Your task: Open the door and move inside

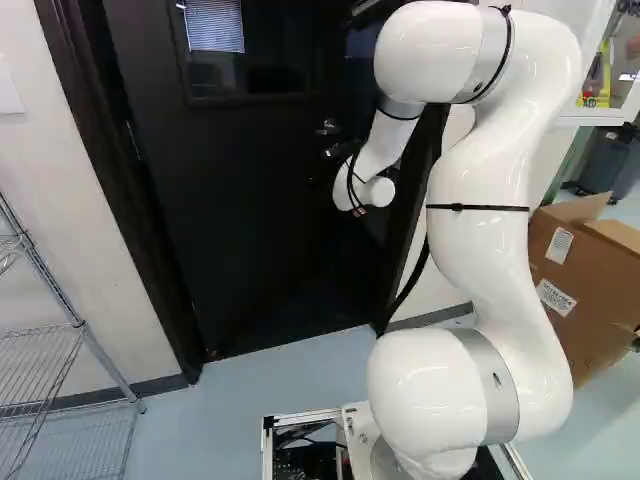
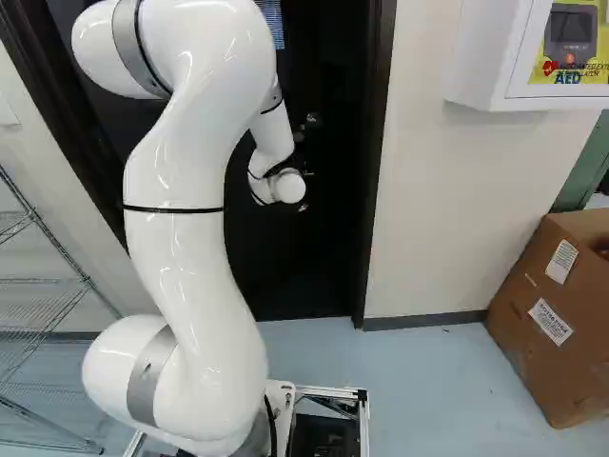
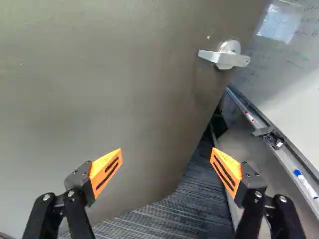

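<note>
Left base view shows, from left to right, wire shelving (image 1: 60, 350), then the black windowed door (image 1: 240, 200) within its dark frame, with the lever handle (image 3: 229, 56) and the wrist of the white arm (image 1: 495, 200) near its latch side; a cardboard box (image 1: 575, 285) is seen farther over. In the wrist view the door's panel is faced by the gripper (image 3: 166, 149), whose two orange-padded fingers are spread wide with nothing pinched between them. The lever is placed ahead of them, well apart, on the side nearer the whiteboard (image 3: 291, 59). Striped carpet (image 3: 169, 219) is seen past the door's free edge, so the door is judged ajar, though this cannot be confirmed from the dark base views.

If the latch is indeed free, the panel is best pushed rather than the lever turned. Contact should be made near the latch side, where less force is needed, and the fingertips should be kept out of the gap, where they could be trapped. The swing should be followed by slow forward driving, with the arm held clear of the frame until room for the base is gained
</note>
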